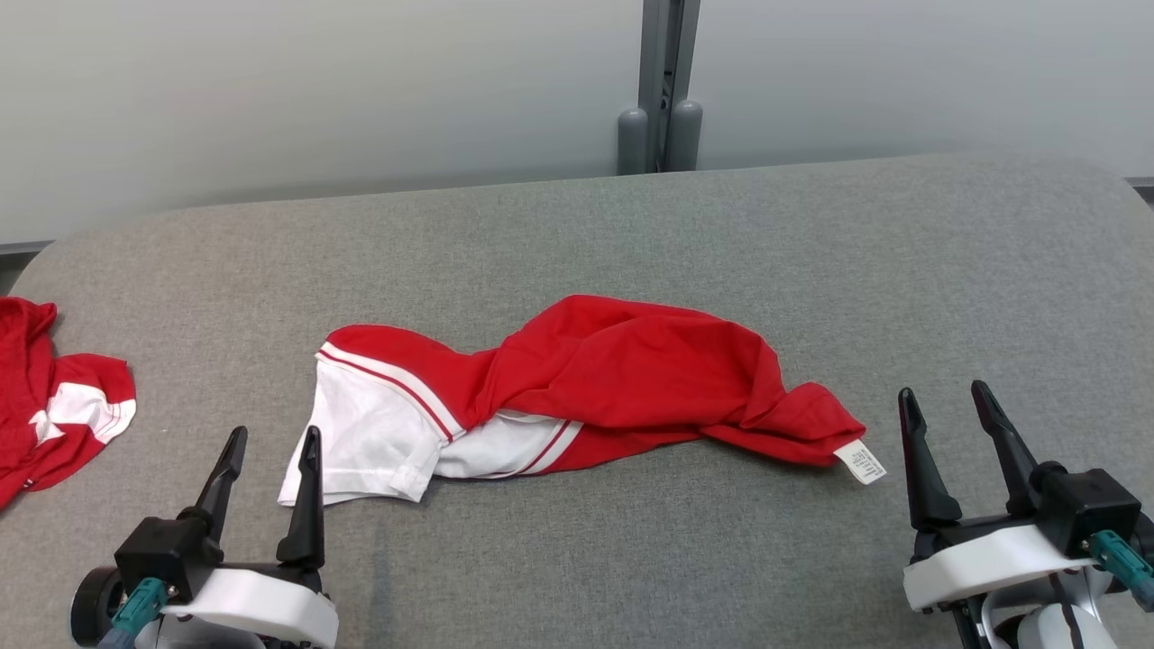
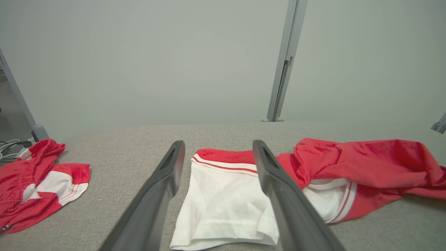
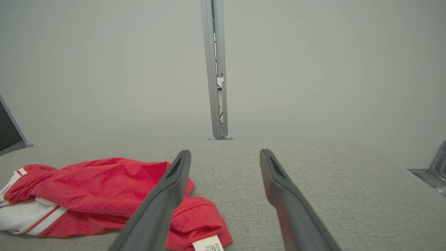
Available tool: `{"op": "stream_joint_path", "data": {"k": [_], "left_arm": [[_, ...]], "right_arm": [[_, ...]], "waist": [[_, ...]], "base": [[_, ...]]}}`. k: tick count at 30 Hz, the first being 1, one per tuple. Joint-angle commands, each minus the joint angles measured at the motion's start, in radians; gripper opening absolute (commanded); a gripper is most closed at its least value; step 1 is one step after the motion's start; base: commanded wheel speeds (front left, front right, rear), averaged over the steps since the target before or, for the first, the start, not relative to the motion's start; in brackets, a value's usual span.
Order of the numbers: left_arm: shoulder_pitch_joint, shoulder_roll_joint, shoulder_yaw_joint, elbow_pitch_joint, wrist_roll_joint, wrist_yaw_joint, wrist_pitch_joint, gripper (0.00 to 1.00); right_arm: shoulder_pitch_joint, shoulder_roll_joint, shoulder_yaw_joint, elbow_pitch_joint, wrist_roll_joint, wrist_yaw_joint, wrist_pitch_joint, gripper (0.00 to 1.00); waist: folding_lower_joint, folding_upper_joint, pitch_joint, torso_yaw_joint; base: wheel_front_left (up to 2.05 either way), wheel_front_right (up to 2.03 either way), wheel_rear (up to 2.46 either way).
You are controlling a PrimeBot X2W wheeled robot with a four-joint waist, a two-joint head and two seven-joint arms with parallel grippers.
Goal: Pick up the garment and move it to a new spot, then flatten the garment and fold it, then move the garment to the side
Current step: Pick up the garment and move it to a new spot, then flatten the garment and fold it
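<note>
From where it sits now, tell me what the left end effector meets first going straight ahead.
Probably the white end of the garment, ahead of the left end effector between its open fingers; clearance above it is unclear.

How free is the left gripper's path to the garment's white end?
Likely yes: the left gripper is open and apart from the garment; its white end lies straight ahead, nothing in between.

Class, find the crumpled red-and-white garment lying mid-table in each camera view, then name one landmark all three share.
Head view: garment at the centre of the table.
Left wrist view: centre to right edge, low in the picture.
Right wrist view: lower left corner.
Shared landmark: the grey post behind the table.
</note>
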Motion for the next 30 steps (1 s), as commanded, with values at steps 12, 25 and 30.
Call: {"op": "stream_joint_path", "data": {"k": [12,25,30], "left_arm": [[0.039,0.004,0.001,-0.017,0.006,0.025,-0.004,1.0],[0.035,0.009,-0.003,-0.025,-0.003,0.039,0.004,1.0],[0.02,0.009,-0.007,-0.031,-0.004,0.045,0.01,1.0]], "right_arm": [[0.015,-0.005,0.0,0.025,0.002,0.0,0.0,1.0],[0.002,-0.006,0.002,0.031,0.005,0.0,0.0,1.0],[-0.011,-0.008,0.005,0.035,0.024,0.0,0.0,1.0]], "waist": [[0.0,0.0,-0.016,-0.002],[0.0,0.0,-0.01,0.001],[0.0,0.0,0.006,0.007]], "base": [[0.0,0.0,0.0],[0.0,0.0,0.0],[0.0,0.0,0.0]]}}
